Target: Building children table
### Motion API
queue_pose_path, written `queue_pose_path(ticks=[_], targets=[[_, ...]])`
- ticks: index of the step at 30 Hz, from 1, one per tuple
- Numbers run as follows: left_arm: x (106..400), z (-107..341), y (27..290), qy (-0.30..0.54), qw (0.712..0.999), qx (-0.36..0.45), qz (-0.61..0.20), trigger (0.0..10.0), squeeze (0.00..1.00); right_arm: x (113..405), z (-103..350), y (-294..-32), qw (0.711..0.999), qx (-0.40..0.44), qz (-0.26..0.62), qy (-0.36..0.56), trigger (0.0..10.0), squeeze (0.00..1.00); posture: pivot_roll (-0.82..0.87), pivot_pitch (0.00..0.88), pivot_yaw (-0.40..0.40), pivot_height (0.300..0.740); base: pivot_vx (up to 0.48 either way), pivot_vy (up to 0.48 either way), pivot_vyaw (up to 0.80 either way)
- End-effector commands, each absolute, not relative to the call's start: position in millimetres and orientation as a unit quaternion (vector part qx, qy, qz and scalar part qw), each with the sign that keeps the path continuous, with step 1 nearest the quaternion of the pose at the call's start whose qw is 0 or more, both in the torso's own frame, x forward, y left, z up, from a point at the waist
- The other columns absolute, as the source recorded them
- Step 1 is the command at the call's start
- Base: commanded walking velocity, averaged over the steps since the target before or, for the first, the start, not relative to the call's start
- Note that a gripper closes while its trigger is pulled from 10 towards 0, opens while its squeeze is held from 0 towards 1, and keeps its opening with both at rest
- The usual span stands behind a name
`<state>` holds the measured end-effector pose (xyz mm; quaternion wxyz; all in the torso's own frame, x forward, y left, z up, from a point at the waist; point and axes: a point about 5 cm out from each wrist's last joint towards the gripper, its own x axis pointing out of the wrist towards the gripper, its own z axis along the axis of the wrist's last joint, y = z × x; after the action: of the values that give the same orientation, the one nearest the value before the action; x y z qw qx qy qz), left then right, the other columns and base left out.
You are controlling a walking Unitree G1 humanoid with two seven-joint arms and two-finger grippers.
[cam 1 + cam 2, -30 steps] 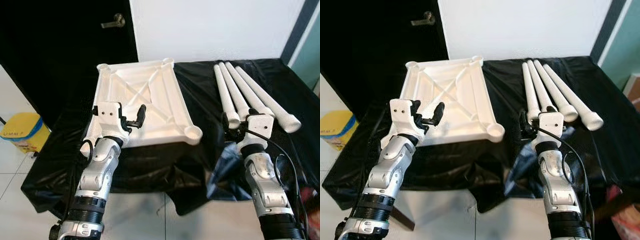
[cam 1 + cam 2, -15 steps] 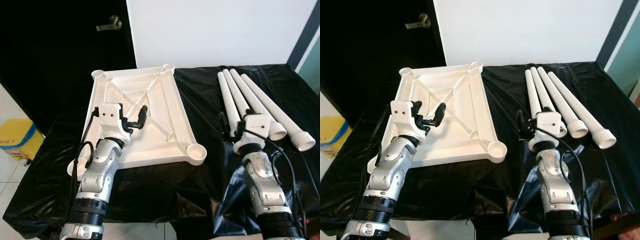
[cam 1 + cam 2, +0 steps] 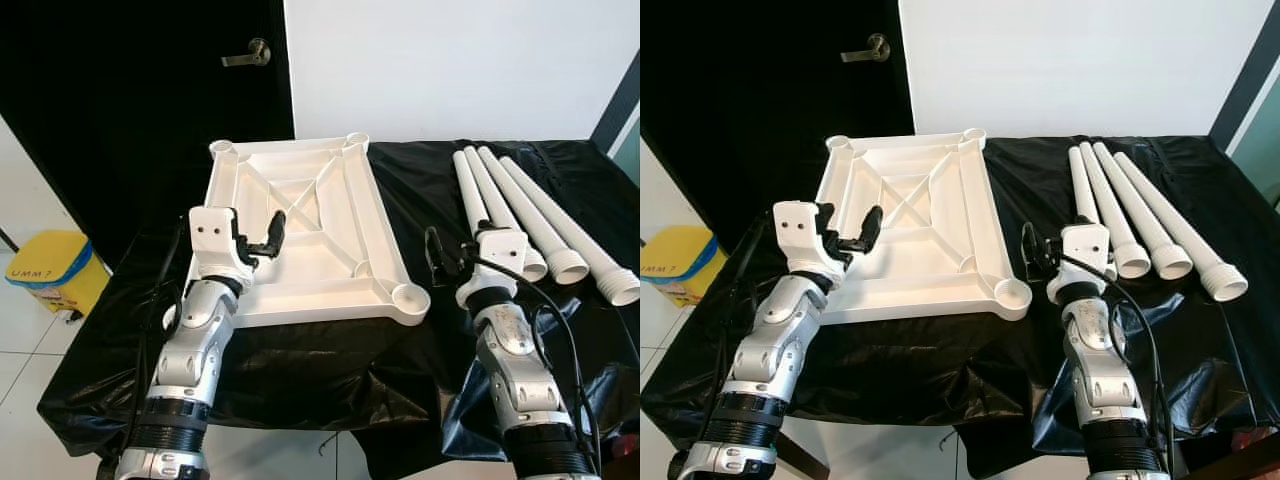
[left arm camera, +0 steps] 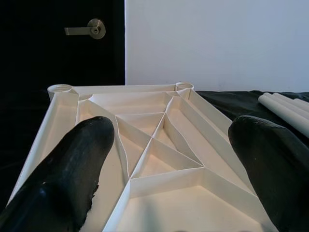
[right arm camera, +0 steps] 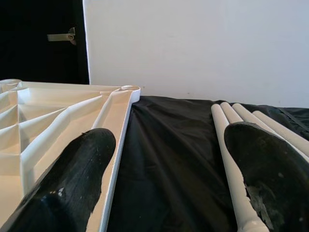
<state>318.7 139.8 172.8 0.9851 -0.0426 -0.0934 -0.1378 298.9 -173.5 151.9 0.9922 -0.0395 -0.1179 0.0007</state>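
A bare strip of black-draped worktop (image 3: pixel 420 215) runs from the front edge to the back between the upturned tabletop (image 3: pixel 310 235) and the four table legs (image 3: pixel 535 225), wide enough for a gripper. The tabletop's raised ribs and corner sockets block the left half; the legs block the right back corner.

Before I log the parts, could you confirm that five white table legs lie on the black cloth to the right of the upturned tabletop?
Not quite: there are four white table legs, not five, as the right eye view shows. They do lie on the black cloth to the right of the upturned tabletop.
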Motion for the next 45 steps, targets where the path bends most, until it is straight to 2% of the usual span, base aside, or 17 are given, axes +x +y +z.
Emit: queue_pose_path(ticks=[1,20,36,45], targets=[[317.4,172.2,137.6,-0.087,0.984,-0.047,-0.151,10.0,0.00,299.9,151.6,-174.0,0.992,-0.042,0.001,-0.115,10.0,0.00,-0.20,0.000,0.031,0.740,0.000,0.000,0.00],[318.6,168.3,135.1,-0.072,0.983,-0.062,-0.155,10.0,0.00,297.7,148.6,-174.4,0.993,-0.043,0.002,-0.108,10.0,0.00,-0.21,0.000,0.035,0.740,0.000,0.391,0.00],[321.2,173.0,128.6,-0.074,0.984,-0.037,-0.157,10.0,0.00,296.9,144.3,-179.5,0.995,-0.039,-0.017,-0.093,10.0,0.00,-0.21,0.008,0.040,0.740,0.000,0.000,-0.62],[321.7,175.7,122.6,-0.074,0.979,-0.023,-0.189,10.0,0.00,297.0,146.1,-184.1,0.994,-0.037,-0.040,-0.095,10.0,0.00,-0.22,0.023,0.048,0.740,0.000,0.000,0.00]])
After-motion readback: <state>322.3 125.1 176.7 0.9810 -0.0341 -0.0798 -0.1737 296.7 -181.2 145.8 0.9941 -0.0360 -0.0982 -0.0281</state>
